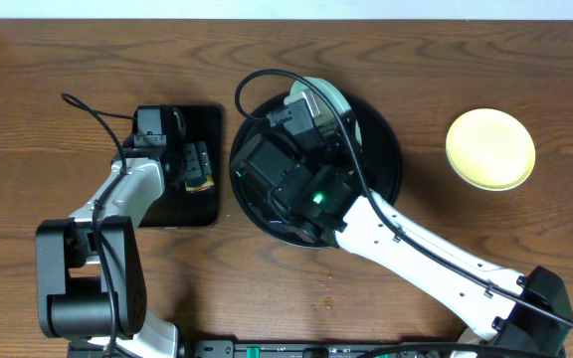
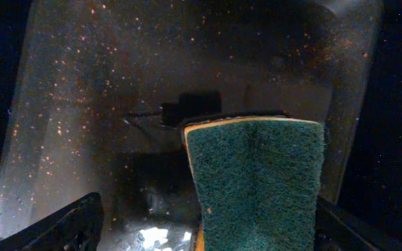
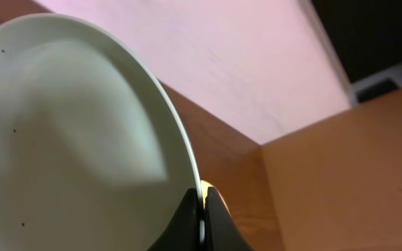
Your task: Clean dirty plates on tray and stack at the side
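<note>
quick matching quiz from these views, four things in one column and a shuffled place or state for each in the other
Things
1 yellow plate
2 mint plate
3 sponge
4 left gripper

Places or states
A rim pinched by the right gripper
B jaws open wide
C alone on the table, at the right
D on the small tray

Pairs: 1-C, 2-A, 3-D, 4-B
</note>
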`<state>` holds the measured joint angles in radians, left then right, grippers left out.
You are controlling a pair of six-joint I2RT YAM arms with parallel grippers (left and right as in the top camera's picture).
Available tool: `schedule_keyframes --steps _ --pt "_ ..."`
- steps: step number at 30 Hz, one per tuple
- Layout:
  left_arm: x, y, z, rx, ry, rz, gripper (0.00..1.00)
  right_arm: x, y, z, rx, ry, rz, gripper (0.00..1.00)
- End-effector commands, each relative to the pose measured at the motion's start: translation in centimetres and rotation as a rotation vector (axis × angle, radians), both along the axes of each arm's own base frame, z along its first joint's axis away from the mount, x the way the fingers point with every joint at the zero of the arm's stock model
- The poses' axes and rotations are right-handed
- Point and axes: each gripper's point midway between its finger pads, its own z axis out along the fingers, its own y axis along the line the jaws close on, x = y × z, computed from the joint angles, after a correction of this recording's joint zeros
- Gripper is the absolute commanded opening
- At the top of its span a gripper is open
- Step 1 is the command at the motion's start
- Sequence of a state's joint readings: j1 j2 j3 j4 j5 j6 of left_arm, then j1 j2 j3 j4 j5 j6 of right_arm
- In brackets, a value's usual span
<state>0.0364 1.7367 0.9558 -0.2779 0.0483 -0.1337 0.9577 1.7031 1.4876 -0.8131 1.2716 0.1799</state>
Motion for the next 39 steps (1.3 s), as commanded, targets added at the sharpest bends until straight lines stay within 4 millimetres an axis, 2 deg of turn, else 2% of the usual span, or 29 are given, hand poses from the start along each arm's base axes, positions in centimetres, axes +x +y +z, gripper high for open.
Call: schedule_keyframes --steps 1,9,13,15,20,22,27,30,34,39 --pt "-0.1 0.3 -0.2 0.012 0.004 0.005 0.9 -0.4 -1.2 0.7 -0.028 -0.118 -0.083 0.01" --pt "-0.1 0.3 -0.2 0.012 0.004 0.005 0.9 -0.5 -1.5 -1.5 -0.002 -0.103 -0.087 0.01" --pt "-0.1 0.3 -0.2 0.012 0.004 0.005 0.9 0.5 -1.5 -4.4 0.092 0.042 -0.053 0.01" --pt "-0.1 0.3 -0.2 0.012 0.004 0.005 0.9 1.3 -2.3 -5.8 0.144 0.113 -0.058 0.01" --pt "-0.1 0.3 -0.2 0.012 0.004 0.005 0.9 3.6 -5.8 -8.7 0.265 0.27 -0.11 0.01" --pt "-0.1 0.3 -0.2 0.012 0.004 0.005 0.9 3.9 -5.8 -10.1 0.322 0.361 -0.076 0.01" --pt "-0.1 0.3 -0.2 0.012 0.004 0.005 0.91 4.6 -5.4 -13.8 0.594 0.558 -0.015 0.01" --pt "-0.1 0.3 -0.2 0.012 0.004 0.005 0.91 4.7 -5.6 -15.3 0.685 0.632 -0.016 0.01" --pt "-0.1 0.3 -0.2 0.012 0.004 0.005 0.91 4.6 -5.9 -17.5 0.725 0.709 -0.032 0.01" --pt "-0.1 0.3 -0.2 0.012 0.004 0.005 0.91 4.1 -5.2 -20.7 0.705 0.806 -0.024 0.01"
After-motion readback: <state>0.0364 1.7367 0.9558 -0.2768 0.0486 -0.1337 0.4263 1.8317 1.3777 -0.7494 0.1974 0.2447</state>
